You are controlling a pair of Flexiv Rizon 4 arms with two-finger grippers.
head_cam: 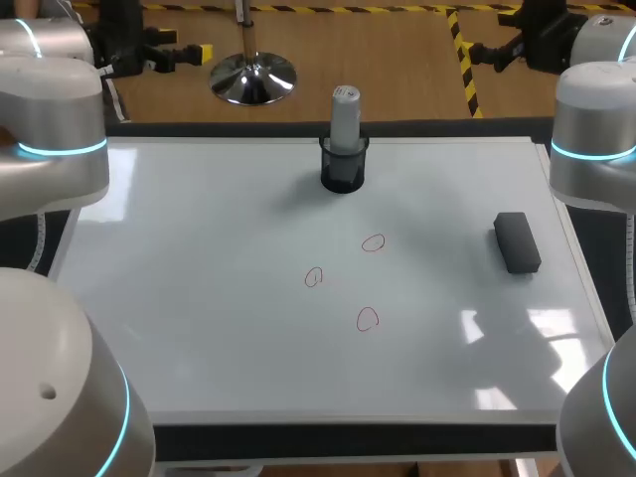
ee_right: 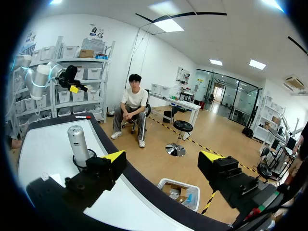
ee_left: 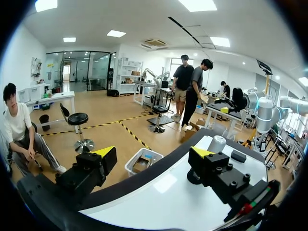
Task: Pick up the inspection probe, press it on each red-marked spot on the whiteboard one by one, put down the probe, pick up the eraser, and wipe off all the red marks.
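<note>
The grey inspection probe (head_cam: pixel 344 117) stands upright in a black cup (head_cam: pixel 343 167) at the far middle of the whiteboard (head_cam: pixel 199 298). Three red circles are drawn near the board's middle (head_cam: pixel 373 242), (head_cam: pixel 314 277), (head_cam: pixel 368 318). The dark eraser (head_cam: pixel 517 241) lies flat at the right. My left gripper (ee_left: pixel 153 154) is open and empty, held high over the board's far left edge; the probe (ee_left: pixel 219 143) and eraser (ee_left: pixel 238 155) lie ahead of it to one side. My right gripper (ee_right: pixel 162 156) is open and empty past the far right edge, the probe (ee_right: pixel 77 142) off to its side.
The whiteboard's raised frame (head_cam: pixel 348 425) runs along the near edge. The arms' big joints (head_cam: pixel 50 149), (head_cam: pixel 596 149) stand over both side edges. Bare board lies left of the marks and between the marks and the eraser.
</note>
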